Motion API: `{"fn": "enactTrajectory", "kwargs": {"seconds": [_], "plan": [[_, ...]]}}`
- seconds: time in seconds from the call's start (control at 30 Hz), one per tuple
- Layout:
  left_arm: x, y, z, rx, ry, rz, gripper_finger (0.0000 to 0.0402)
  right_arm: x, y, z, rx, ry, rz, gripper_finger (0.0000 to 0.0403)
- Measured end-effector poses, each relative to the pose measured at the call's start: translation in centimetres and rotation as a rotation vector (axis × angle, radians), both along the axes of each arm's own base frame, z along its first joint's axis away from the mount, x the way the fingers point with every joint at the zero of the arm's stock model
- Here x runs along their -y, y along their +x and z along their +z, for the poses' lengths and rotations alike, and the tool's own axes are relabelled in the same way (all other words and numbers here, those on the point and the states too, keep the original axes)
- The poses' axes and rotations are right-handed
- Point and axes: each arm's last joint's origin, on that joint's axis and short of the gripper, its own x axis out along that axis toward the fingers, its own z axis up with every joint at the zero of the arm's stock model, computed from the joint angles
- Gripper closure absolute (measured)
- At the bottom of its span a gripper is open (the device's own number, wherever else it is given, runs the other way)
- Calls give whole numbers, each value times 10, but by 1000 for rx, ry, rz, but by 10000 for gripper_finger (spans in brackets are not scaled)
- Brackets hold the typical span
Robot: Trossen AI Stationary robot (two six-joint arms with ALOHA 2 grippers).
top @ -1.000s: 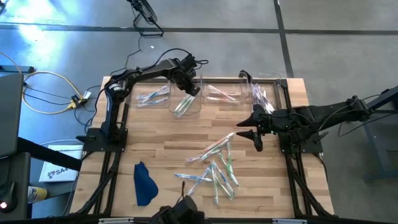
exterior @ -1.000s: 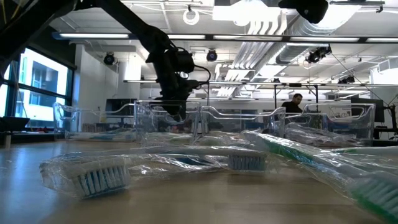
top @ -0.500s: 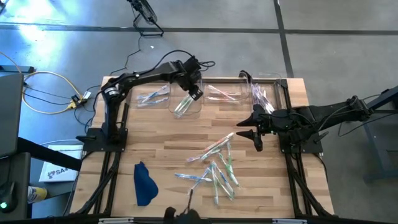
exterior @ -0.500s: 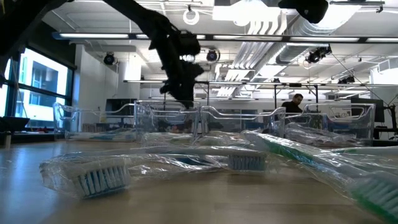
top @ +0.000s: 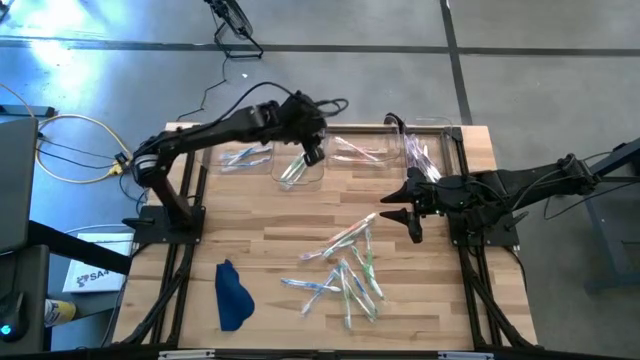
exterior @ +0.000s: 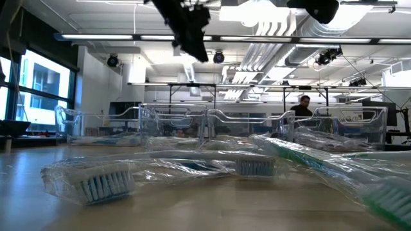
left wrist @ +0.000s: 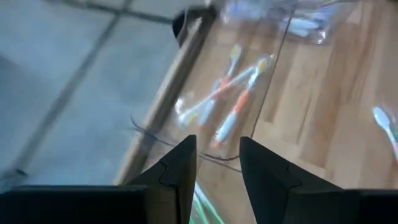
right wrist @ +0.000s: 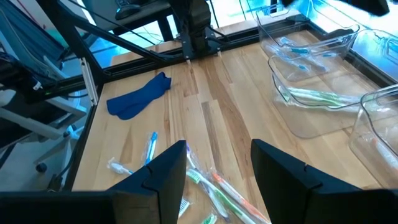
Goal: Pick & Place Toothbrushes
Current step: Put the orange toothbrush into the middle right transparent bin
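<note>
Several wrapped toothbrushes (top: 346, 266) lie in a loose pile on the wooden table, right of centre; they also fill the low view's foreground (exterior: 192, 163). Others lie in the clear bins along the far edge: blue ones (top: 245, 155), green ones (top: 293, 170), pink ones (top: 352, 152) and whitish ones (top: 420, 155). My left gripper (top: 312, 152) hangs open and empty high above the green and pink bins (left wrist: 217, 149), with the pink toothbrushes (left wrist: 227, 106) beyond its fingers. My right gripper (top: 392, 205) waits open above the table's right part, with the pile (right wrist: 205, 190) below it.
A dark blue cloth (top: 232, 295) lies near the table's near left corner (right wrist: 140, 96). Four clear bins (top: 300, 182) stand in a row along the far edge. The arm frames run down both sides of the table. Bare wood lies between the bins and the pile.
My left gripper has risen from just above the green toothbrushes' bin, climbing to the top of the low view and drifting slightly toward the table's right. Its arm has stretched out, the elbow swinging toward the left. The right arm and the toothbrushes have stayed put.
</note>
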Motion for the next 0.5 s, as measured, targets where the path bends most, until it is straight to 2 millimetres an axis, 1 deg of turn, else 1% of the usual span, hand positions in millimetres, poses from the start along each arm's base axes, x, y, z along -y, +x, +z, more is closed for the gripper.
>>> {"fn": "enactTrajectory", "kwargs": {"seconds": [0.13,0.33,0.43,0.5], "plan": [[29,1,19,50,113,-48,284,0,0,0,1,0,0,230],[77,3,53,225,243,-311,284,0,0,0,2,0,0,230],[102,-2,63,238,286,-444,284,0,0,0,2,0,0,230],[117,-7,66,229,302,-503,284,0,0,0,2,0,0,230]]}}
